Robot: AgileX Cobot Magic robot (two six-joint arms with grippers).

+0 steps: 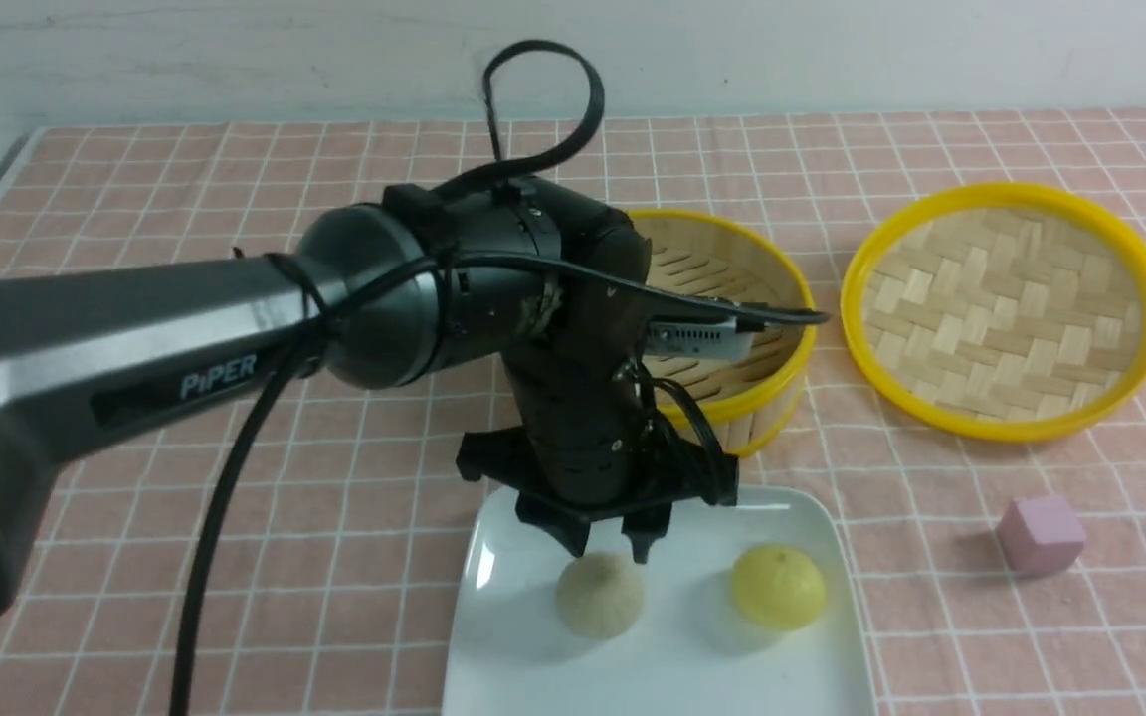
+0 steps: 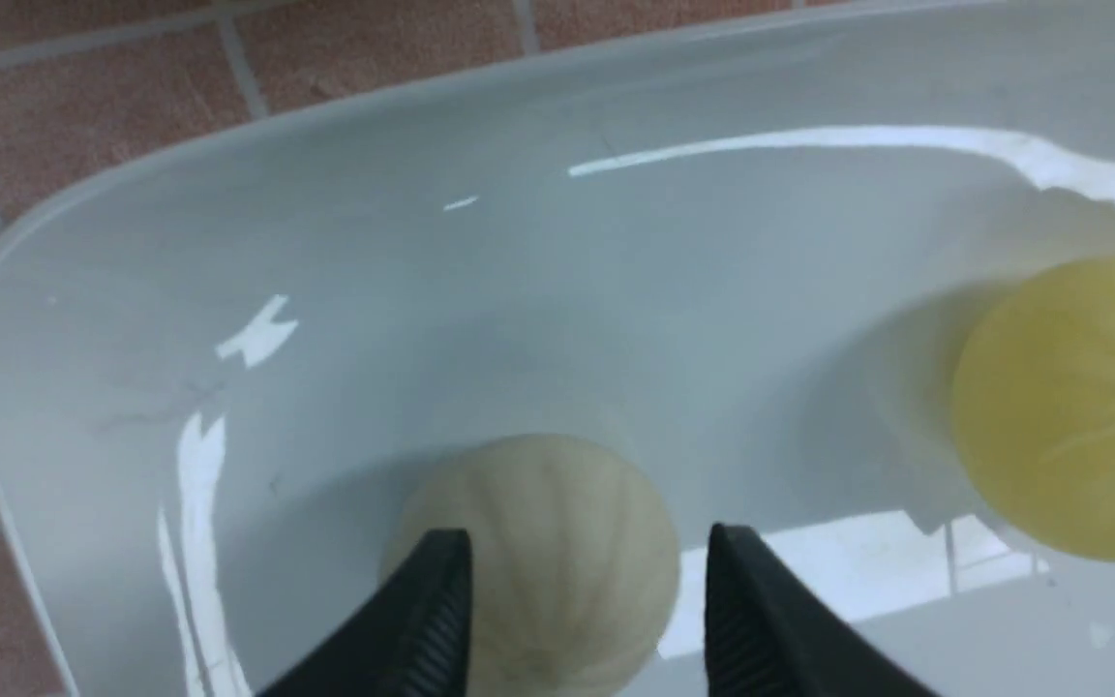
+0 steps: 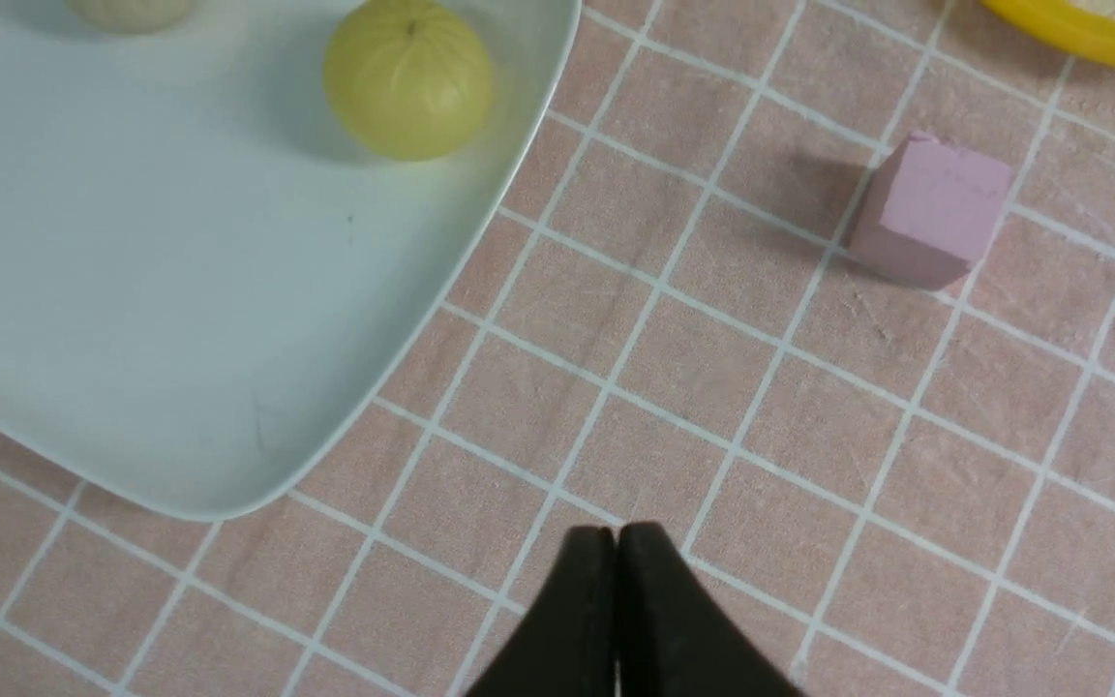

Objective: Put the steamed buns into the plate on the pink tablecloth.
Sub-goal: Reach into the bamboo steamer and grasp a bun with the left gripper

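Steamed buns — two in view, both on the plate (image 1: 653, 686), lower middle of the front frame. Whether another lies in the steamer basket (image 1: 792, 383), upper middle, cannot be told behind the arm.

Item: beige bun (image 1: 600, 597), a low dome, faintly ridged, matt. Item: yellow bun (image 1: 778, 587), to its right, rounder, with a small dimple at the crown. Both look light, probably foam-soft or doughy; a hard pinch would likely dent them, and the rounded flanks may slip. Best hold: low across the widest part, fingers on opposite sides, modest pressure.

Left fingers (image 2: 587, 552): parted, holding nothing, the beige bun just beneath. Right fingers (image 3: 617, 544): closed together, nothing between them.

Plate: glossy white, rounded square, shallow rim, stiff and smooth — a bun could slide on it if nudged.

Surroundings: pink tablecloth (image 1: 265, 557), thin white grid, over the worktop; basket of pale bamboo, yellow-rimmed, slatted; woven lid (image 1: 1006, 308), upper right, flat and round; pink cube (image 1: 1041, 535), lower right, crisp-edged.
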